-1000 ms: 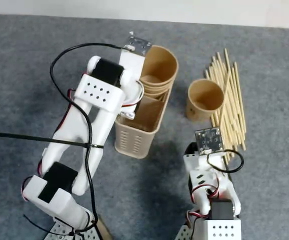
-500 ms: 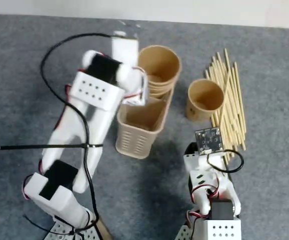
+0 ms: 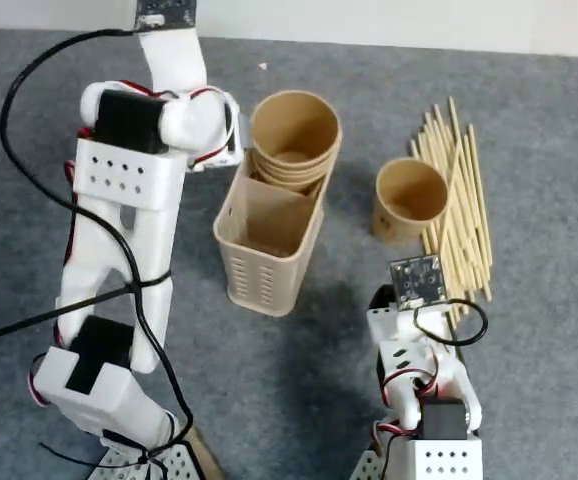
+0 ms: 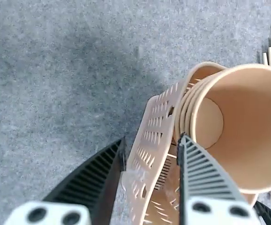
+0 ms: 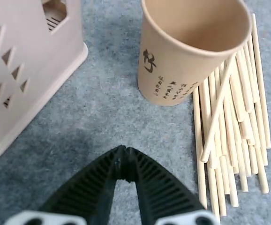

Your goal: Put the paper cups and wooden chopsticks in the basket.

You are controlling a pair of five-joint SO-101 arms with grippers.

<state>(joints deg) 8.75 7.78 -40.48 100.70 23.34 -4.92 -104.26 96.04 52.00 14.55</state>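
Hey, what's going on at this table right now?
Two robot arms are filling a basket. A stack of paper cups already sits in one compartment, and the left gripper is open by the basket's wall next to it. One more cup stands on the table beside the wooden chopsticks. The right gripper is shut, near that cup.

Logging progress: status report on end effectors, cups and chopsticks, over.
Left end effector open astride beige slotted plastic basket wall; right end effector shut, empty. Stacked brown paper cups in basket; one brown paper cup and wooden chopsticks outside, side by side.
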